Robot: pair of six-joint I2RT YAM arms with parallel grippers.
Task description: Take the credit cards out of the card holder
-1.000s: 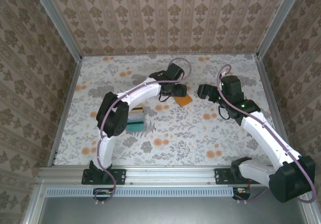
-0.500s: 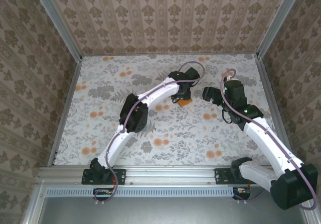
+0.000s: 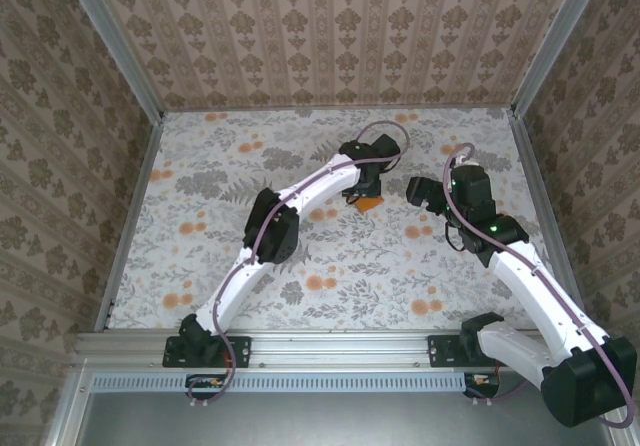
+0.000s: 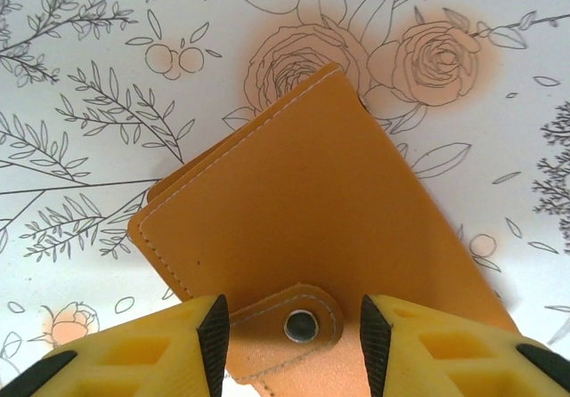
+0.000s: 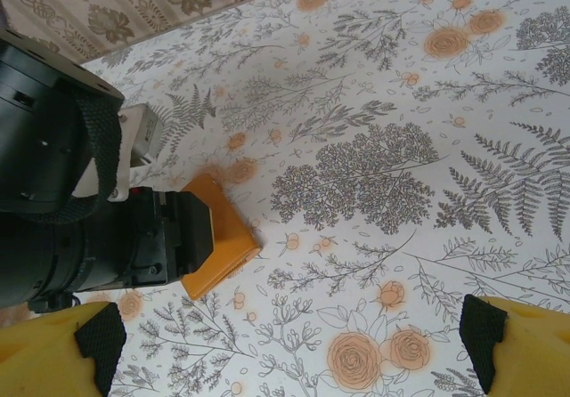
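The card holder [image 4: 329, 192] is a flat orange-tan wallet lying folded on the floral table. Its snap tab [image 4: 298, 324] points up and right in the left wrist view. My left gripper [image 4: 294, 326] is low over the holder's near edge. Its yellow jaws stand open on either side of the tab, with a gap on each side. From above, the left gripper [image 3: 362, 186] covers most of the card holder [image 3: 368, 205]. My right gripper [image 3: 414, 188] hovers wide open just right of the card holder [image 5: 224, 237], with nothing between its fingers. The credit cards are hidden.
The left arm's elbow [image 3: 270, 231] stretches across the table's middle. Its black wrist [image 5: 89, 228] sits beside the holder in the right wrist view. Patterned walls and metal posts [image 3: 135, 66] close in the table. Bare floral cloth [image 3: 190, 196] lies to the left.
The left arm came down over the card holder, and its jaws narrowed around the snap tab. The right gripper shifted slightly right.
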